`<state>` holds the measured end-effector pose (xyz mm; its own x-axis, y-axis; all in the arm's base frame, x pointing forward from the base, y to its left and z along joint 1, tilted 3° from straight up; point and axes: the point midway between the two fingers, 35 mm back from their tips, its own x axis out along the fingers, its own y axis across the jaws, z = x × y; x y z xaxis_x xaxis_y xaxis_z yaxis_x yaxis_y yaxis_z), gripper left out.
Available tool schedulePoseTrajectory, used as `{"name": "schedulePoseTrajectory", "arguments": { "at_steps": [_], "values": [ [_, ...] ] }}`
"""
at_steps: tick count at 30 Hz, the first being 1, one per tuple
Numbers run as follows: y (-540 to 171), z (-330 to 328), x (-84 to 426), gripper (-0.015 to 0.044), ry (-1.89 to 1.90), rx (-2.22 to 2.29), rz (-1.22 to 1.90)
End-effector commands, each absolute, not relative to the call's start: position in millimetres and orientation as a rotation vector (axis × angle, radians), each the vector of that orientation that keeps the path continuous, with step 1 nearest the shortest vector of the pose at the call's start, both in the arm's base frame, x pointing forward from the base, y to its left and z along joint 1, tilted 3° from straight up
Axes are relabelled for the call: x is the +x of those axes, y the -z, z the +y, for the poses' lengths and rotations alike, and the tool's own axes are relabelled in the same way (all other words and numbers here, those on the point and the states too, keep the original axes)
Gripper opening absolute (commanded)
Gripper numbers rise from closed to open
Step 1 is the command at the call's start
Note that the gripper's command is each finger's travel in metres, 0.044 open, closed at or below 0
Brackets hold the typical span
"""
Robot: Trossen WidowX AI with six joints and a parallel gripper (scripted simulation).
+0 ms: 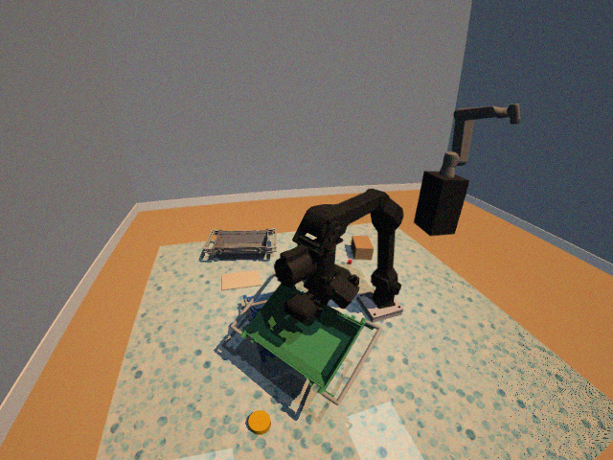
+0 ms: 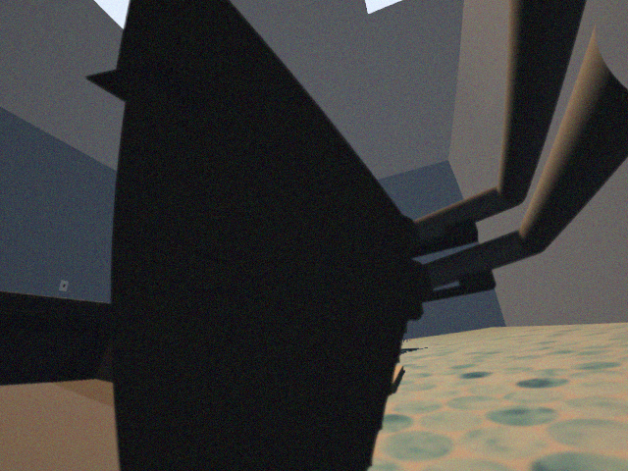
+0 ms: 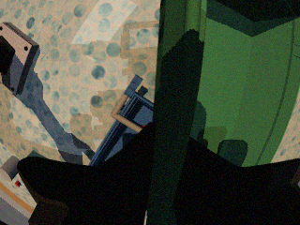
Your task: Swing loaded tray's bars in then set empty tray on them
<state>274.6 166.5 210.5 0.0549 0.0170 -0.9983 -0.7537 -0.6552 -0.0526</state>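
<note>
The empty green tray (image 1: 324, 349) (image 3: 234, 89) is in the air over the table, its wire bars out past its ends. My gripper (image 1: 323, 304) (image 3: 159, 129) is shut on one side wall of it, one finger inside and one outside. The loaded blue tray (image 3: 142, 113) stands on the table below and is mostly hidden by the green tray; in the top view only a little blue shows at the green tray's left rear. A tan wire bar (image 3: 118, 106) lies at the blue tray's visible end. Its load and other bar are hidden.
A grey tray with wire bars (image 1: 239, 241) stands at the back left. A beige plate (image 1: 240, 279), an orange disc (image 1: 259, 422), a brown block (image 1: 362, 247) and a small red piece (image 1: 349, 261) lie around. A large dark shape (image 2: 243, 228) fills much of the exterior view.
</note>
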Motion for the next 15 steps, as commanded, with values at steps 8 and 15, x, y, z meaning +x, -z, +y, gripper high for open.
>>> {"name": "schedulePoseTrajectory", "arguments": {
  "at_steps": [8, 15],
  "values": [
    [-216.4, 130.4, 292.5, 0.0000, -1.547, -1.639, 0.824],
    [-216.9, 106.1, 301.9, 0.0000, -1.483, -1.574, 0.884]
  ]
}}
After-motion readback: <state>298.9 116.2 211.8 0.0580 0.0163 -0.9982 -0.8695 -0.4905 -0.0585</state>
